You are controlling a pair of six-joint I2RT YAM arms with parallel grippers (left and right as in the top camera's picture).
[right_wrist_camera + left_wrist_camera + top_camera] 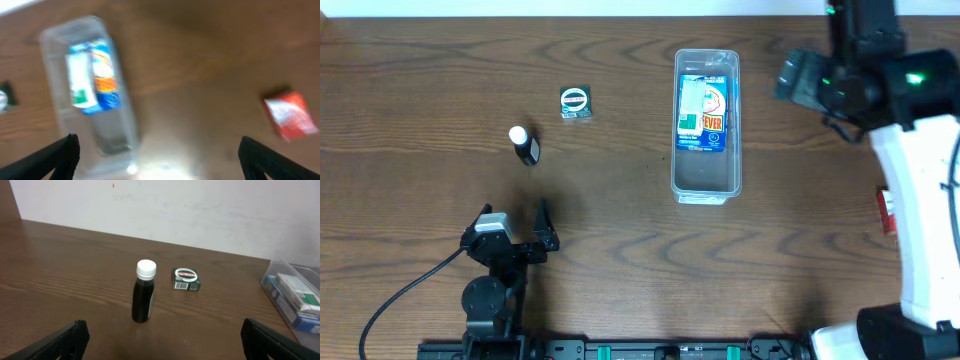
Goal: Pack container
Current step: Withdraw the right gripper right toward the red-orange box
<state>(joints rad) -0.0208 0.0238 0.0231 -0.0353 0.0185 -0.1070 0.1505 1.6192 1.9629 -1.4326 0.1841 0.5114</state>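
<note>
Gaping wide and empty, the left end effector faces a white-capped bottle, the right end effector likewise near the container holding a blue packet.

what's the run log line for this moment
left claw open, empty | right claw open, empty | container holds blue packet | outside: bottle upright, green box, red packet

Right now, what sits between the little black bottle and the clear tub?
Only a small green box, clearest in the left wrist view.
</note>
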